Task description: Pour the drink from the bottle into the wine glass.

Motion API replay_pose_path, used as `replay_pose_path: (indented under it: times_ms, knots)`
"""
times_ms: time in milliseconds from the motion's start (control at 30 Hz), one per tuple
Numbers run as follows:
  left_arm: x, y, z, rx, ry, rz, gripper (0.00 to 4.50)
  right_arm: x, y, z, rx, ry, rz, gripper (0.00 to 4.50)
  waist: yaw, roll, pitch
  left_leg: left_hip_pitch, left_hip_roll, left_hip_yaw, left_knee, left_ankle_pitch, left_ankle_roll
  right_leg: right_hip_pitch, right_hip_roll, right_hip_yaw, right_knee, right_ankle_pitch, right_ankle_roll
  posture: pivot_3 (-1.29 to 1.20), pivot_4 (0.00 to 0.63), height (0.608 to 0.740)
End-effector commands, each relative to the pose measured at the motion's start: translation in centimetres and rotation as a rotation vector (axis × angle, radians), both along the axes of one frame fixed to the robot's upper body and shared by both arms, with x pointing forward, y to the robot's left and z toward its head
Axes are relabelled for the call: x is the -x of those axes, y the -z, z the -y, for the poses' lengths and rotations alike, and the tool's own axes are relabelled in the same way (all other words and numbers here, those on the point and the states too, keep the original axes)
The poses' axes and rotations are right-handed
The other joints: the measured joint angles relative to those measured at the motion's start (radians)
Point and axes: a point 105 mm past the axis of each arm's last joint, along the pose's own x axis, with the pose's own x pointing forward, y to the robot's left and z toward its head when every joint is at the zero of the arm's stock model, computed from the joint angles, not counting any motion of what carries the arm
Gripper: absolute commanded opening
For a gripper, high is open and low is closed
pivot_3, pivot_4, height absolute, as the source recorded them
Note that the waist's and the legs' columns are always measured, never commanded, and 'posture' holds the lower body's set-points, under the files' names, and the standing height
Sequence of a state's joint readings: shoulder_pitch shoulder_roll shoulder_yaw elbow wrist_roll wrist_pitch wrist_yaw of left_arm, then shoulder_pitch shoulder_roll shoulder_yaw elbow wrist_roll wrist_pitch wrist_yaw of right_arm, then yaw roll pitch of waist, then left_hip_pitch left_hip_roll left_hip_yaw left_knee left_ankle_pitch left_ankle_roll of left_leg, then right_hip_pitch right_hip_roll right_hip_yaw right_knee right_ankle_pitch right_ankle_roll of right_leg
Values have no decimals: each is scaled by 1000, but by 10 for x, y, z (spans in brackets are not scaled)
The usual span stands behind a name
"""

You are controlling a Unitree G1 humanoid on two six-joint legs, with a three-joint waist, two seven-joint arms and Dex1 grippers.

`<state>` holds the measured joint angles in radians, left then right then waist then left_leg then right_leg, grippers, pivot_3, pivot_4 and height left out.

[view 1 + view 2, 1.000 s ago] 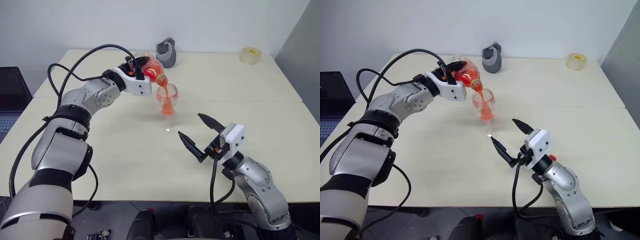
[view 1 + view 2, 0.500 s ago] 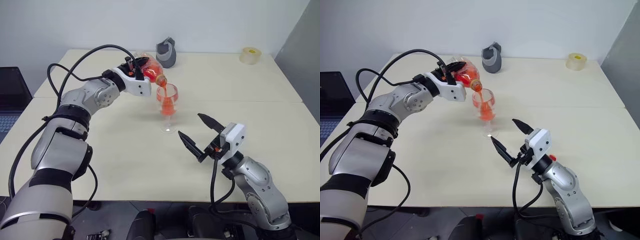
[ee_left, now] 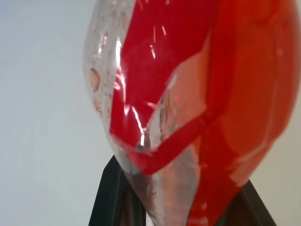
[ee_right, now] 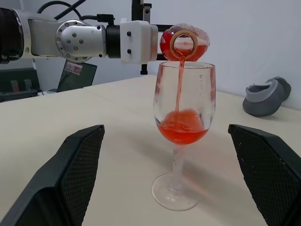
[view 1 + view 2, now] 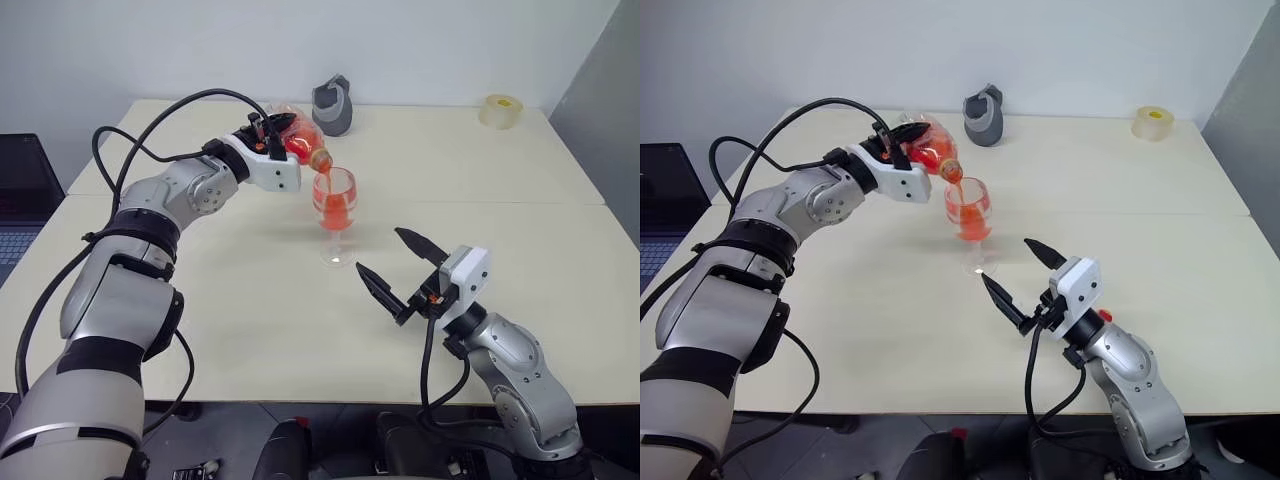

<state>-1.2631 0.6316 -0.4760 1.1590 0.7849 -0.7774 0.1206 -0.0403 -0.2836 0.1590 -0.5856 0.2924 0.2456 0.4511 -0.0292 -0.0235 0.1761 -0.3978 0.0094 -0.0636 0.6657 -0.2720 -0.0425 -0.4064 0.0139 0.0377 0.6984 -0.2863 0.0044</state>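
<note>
Black jaws of the left gripper (image 5: 277,141) clamp the tipped bottle (image 5: 299,134) over the wine glass (image 4: 184,123) mid-table. Red drink (image 4: 181,131) streams in, bowl partly filled, more left in the bottle. Nearer, the right gripper (image 5: 400,271) waits, jaws apart and empty.

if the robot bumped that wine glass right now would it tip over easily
Probably yes. The wine glass stands on a thin stem and small round foot, with the drink up in its bowl, so it looks top-heavy. Nothing steadies it; the right gripper hangs open nearby. Likely fragile too.
</note>
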Motion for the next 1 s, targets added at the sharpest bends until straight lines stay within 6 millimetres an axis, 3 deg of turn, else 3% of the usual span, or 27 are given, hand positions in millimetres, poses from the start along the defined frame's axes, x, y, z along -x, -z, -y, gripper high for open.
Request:
replay_pose_path:
  times_ms: [33, 1000]
  knots:
    - [3, -28, 0, 17, 13, 82, 899, 7, -13, -1, -18, -9, 54, 4500, 0, 0, 0, 0, 0, 0, 0, 0, 0, 0, 0, 0, 0, 0, 0, 0, 150, 740]
    - [3, -30, 0, 7, 8, 100, 898, 8, -11, -1, -14, -11, 46, 4500, 0, 0, 0, 0, 0, 0, 0, 0, 0, 0, 0, 0, 0, 0, 0, 0, 150, 740]
